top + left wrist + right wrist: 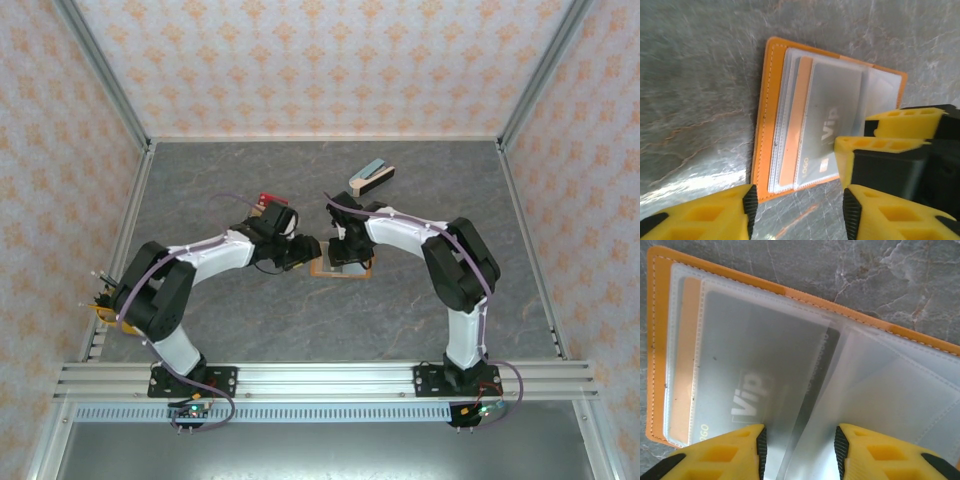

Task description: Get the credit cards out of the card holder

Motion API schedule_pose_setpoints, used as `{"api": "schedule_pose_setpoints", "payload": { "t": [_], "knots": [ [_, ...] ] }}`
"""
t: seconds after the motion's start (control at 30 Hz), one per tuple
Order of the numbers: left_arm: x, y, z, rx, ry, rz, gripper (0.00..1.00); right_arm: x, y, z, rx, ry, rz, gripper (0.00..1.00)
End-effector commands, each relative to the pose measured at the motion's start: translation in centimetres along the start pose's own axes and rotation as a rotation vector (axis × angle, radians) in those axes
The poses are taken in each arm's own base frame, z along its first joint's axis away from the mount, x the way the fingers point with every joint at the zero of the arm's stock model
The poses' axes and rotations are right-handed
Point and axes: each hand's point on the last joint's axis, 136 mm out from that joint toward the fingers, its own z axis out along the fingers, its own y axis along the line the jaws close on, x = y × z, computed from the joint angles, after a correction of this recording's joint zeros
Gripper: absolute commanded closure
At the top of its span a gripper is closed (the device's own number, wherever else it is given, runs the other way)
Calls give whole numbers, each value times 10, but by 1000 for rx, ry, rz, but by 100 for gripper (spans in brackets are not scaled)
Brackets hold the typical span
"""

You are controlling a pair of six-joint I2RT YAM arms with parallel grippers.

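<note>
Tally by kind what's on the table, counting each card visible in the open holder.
Card holder: 1
Cards in its sleeves: 2 (grey card, orange card)
Grey-blue wedge: 1
Red-topped pile: 1
Yellow thing by left rail: 1
Total: 6

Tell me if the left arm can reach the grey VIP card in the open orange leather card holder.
Probably, partly. The left tool hangs open beside the card holder, nothing between; but the grey VIP card lies in a clear sleeve, the right tool at its end.
</note>
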Motion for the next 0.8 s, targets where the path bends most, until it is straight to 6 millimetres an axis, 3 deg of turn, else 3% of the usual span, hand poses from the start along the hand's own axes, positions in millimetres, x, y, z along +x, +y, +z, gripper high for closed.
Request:
{"api": "schedule_pose_setpoints", "payload": {
  "t": [0.0, 0.2, 0.77],
  "knots": [
    [-8, -23, 6, 66, -4, 32, 52, 24, -21, 20, 39, 81, 29, 59],
    [-10, -22, 19, 63, 13, 27, 60, 26, -20, 19, -6, 78, 40, 59],
    [-4, -15, 35, 4, 61, 27, 65, 27, -22, 18, -20, 78, 61, 62]
  ]
}}
